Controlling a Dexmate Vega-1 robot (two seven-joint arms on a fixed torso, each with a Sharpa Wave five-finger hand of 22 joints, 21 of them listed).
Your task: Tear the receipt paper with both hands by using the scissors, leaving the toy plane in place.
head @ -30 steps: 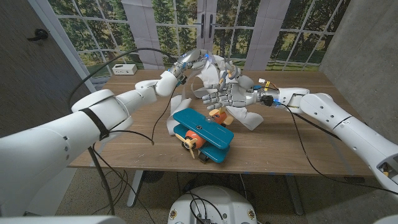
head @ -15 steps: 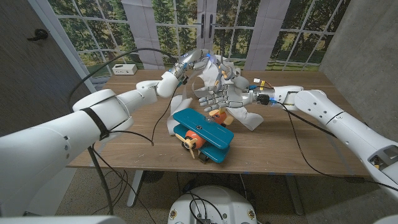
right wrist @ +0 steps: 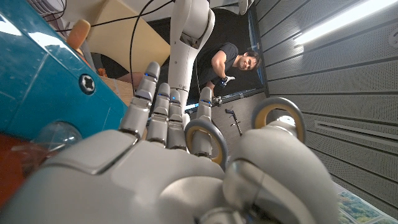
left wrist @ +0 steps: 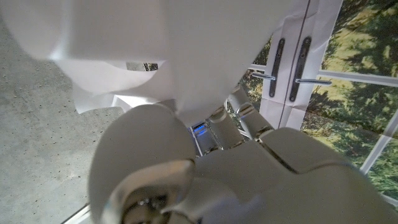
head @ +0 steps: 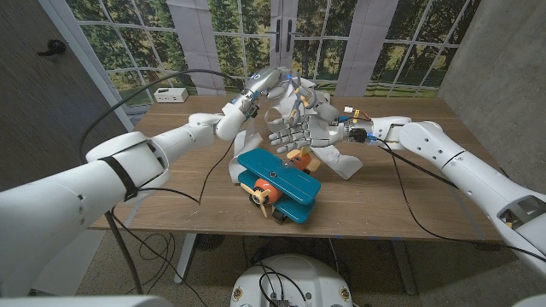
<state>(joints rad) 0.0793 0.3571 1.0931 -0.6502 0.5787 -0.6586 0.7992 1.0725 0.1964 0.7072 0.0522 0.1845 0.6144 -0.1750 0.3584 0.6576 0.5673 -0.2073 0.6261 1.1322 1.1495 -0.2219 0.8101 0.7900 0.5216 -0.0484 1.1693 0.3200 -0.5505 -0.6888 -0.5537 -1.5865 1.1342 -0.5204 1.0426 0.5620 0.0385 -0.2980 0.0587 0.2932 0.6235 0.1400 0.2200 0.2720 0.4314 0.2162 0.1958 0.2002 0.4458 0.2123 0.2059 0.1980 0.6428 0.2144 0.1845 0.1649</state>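
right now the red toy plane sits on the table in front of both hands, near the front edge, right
Not red: the head view shows the toy plane is blue, with an orange nose. The rest holds; it sits on the table in front of the left hand and right hand.

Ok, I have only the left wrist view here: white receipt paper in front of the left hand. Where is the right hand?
Observer: In the head view the right hand is just beside the raised receipt paper, with its fingers spread.
Operator: Does it hold the scissors?
Observer: Yes. The right wrist view shows the scissors with their handle loops on its fingers; I cannot see the blades.
Operator: And the toy plane?
Observer: The toy plane stands on the table, nearer to the robot than both hands.
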